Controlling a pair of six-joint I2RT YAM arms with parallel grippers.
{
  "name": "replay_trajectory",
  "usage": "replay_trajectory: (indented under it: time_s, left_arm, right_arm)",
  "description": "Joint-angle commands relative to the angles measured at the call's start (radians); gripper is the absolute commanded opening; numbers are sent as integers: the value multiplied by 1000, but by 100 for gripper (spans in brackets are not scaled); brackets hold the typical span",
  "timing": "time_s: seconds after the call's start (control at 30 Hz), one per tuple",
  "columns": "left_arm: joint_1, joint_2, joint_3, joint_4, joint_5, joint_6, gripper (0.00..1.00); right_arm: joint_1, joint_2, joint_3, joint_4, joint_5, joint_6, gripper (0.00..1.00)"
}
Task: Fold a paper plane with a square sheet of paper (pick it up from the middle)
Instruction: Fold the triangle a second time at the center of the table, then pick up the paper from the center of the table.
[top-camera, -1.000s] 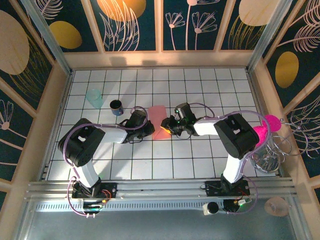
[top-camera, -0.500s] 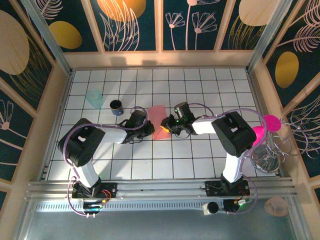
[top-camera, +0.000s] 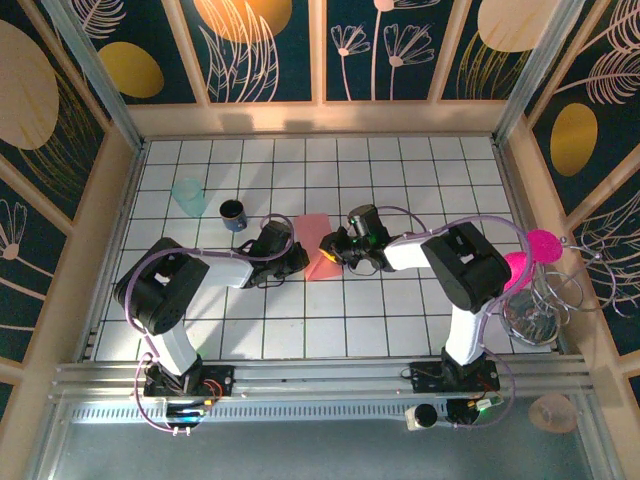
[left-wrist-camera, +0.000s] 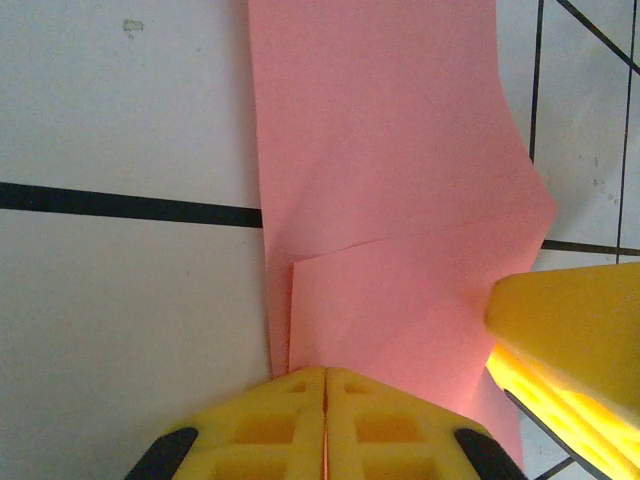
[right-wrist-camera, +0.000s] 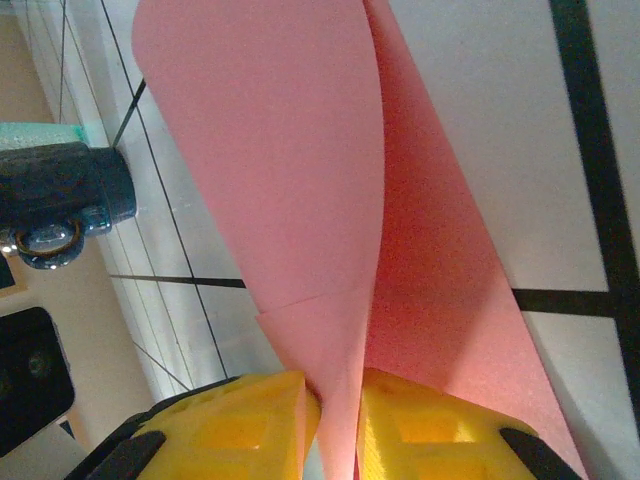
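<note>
Salmon-pink square sheet of paper (top-camera: 312, 232) lay partly folded at the middle of the table (top-camera: 400, 180), between my two claws. My left claw (left-wrist-camera: 325, 385), pressed together, bore on one edge, probably to anchor it. My right claw (right-wrist-camera: 335, 405) was closing on a raised flap, likely to draw the fold over.

Your overhead view is bright and even: light falls from above onto the white counter (top-camera: 400, 320), leaving soft grey shadows beside both arms (top-camera: 460, 265) and a faint diagonal one toward its far left corner. That view bows outward at its edges. In your wrist views the pink paper (left-wrist-camera: 380, 150) looks grainy, and the right gripper (right-wrist-camera: 335, 400) shows blurred yellow fingers (right-wrist-camera: 250, 430).
</note>
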Motion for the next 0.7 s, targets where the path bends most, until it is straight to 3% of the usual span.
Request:
replay_trajectory:
  time_s: [0.0, 0.33, 0.67]
  left_arm:
    - [4, -24, -15, -23, 13, -13, 10]
    - [24, -81, -27, 19, 53, -23, 16]
    - [108, -296, -151, 210, 146, -59, 47]
  right_arm:
    - [11, 26, -12, 28, -6, -1, 19]
    - [8, 9, -12, 70, 25, -73, 2]
    - [-44, -180, -98, 268, -7, -206, 0]
